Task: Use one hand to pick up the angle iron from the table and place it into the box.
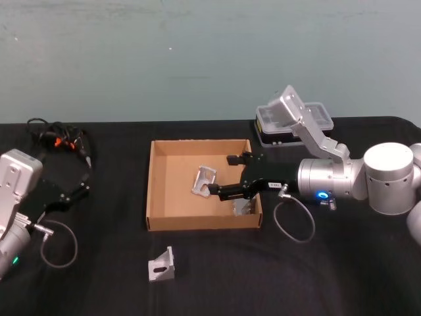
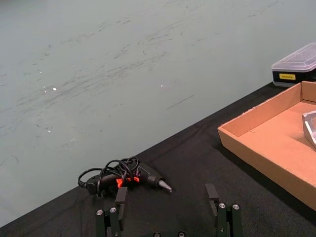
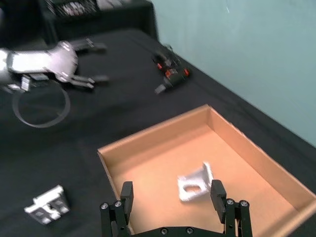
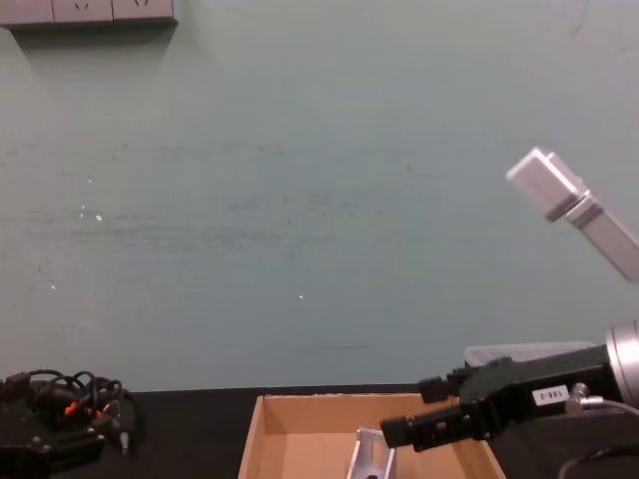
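Jaws apart on the right gripper (image 3: 172, 191), poised over the box (image 3: 158, 131), holding nothing
Just ahead of it the angle iron (image 3: 195, 181) lies loose on the box floor; farther off, past the box wall, a second bracket (image 3: 47, 205) sits on the table (image 3: 113, 118). Such a piece looks light, rigid and slick: pinch one flat flange, clear of the slot. The left gripper (image 2: 166, 195) is parked well away, likewise spread

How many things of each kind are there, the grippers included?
1 cardboard box
2 angle irons: boxed angle iron, loose angle iron on the table
1 grey piece in the box's near right corner, perhaps a third
1 black case, clear lid
1 corded black tool
2 grippers: right gripper open over the box, left gripper parked left
Total: 8
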